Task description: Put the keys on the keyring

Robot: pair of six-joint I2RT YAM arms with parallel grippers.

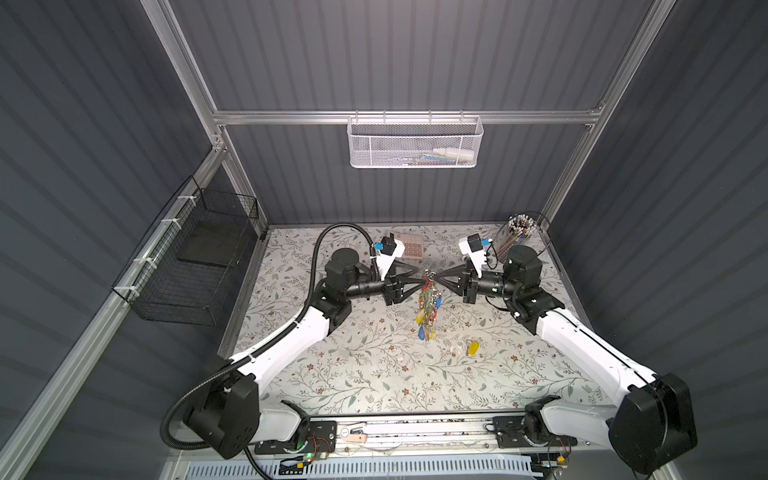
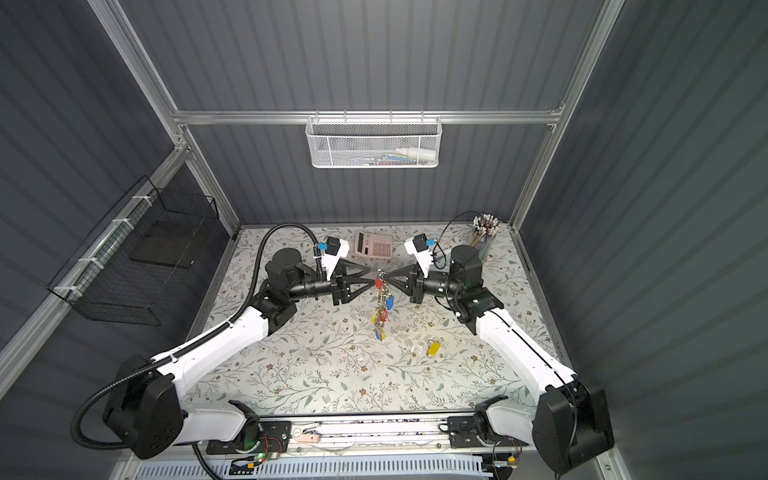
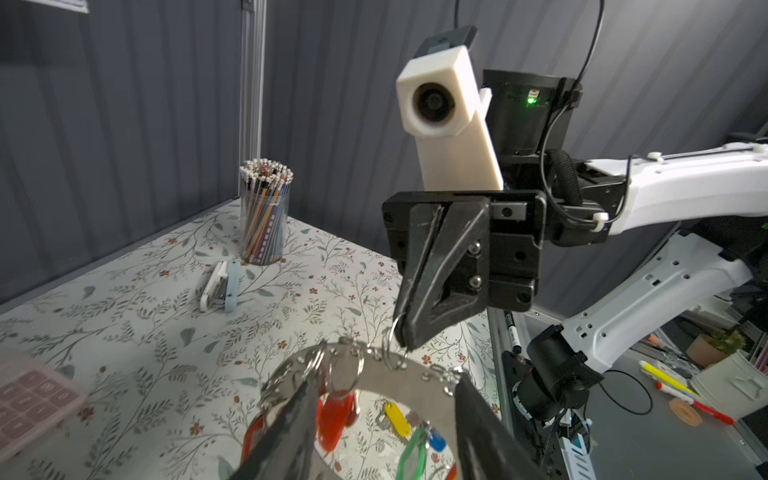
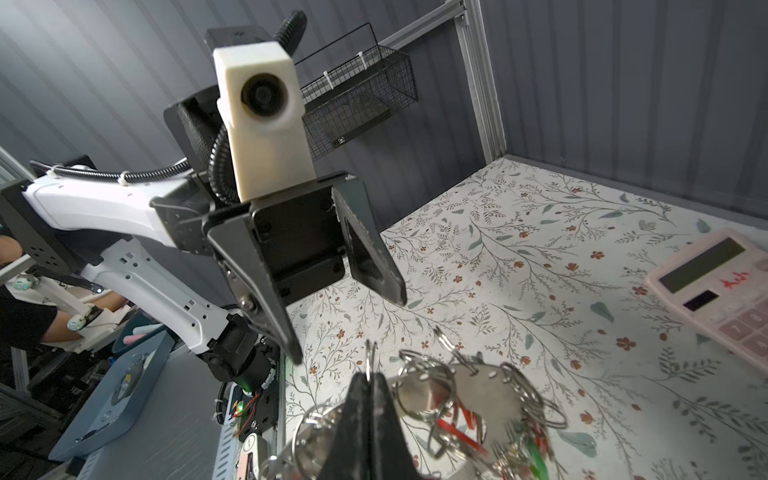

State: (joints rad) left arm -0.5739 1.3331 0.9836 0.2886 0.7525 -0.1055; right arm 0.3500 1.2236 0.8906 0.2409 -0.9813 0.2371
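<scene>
I hold the keyring (image 3: 415, 380) aloft: right pincer (image 3: 405, 338) clamped on its small split ring (image 3: 390, 345), left pincer (image 4: 347, 328) agape, empty. The yellow key (image 1: 473, 348) lies on the table (image 1: 374, 374), five o'clock of the keyring. Next: close the left pincer on the keyring, then open the right.

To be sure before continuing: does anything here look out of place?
One key with a yellow tag lies alone on the table, apart from the keyring, which the right gripper holds up by a small split ring. Nothing looks damaged.
</scene>
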